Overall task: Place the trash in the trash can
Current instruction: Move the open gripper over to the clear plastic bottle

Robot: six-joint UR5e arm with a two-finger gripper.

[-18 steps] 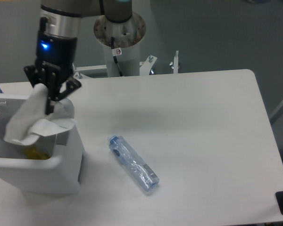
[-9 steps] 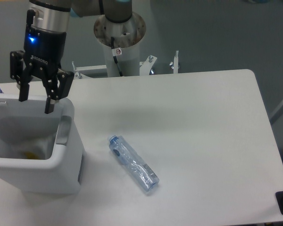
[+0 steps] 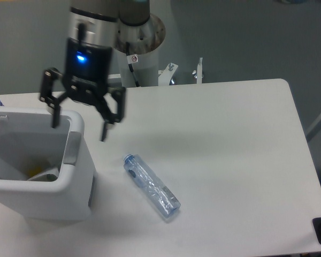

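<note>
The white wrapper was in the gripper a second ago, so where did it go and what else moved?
The gripper let go of the wrapper, which dropped into the trash can. Now open and empty, the gripper has swung right, off the can and toward the bottle. The bottle and the trash can stayed where they were on the table.

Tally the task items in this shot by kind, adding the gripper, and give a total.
Trash cans: 1, the white trash can at the table's left.
Bottles: 1, the crushed clear bottle lying on the table.
Wrappers: 1, the white wrapper inside the can.
Grippers: 1, the gripper, open and empty.
Total: 4
</note>
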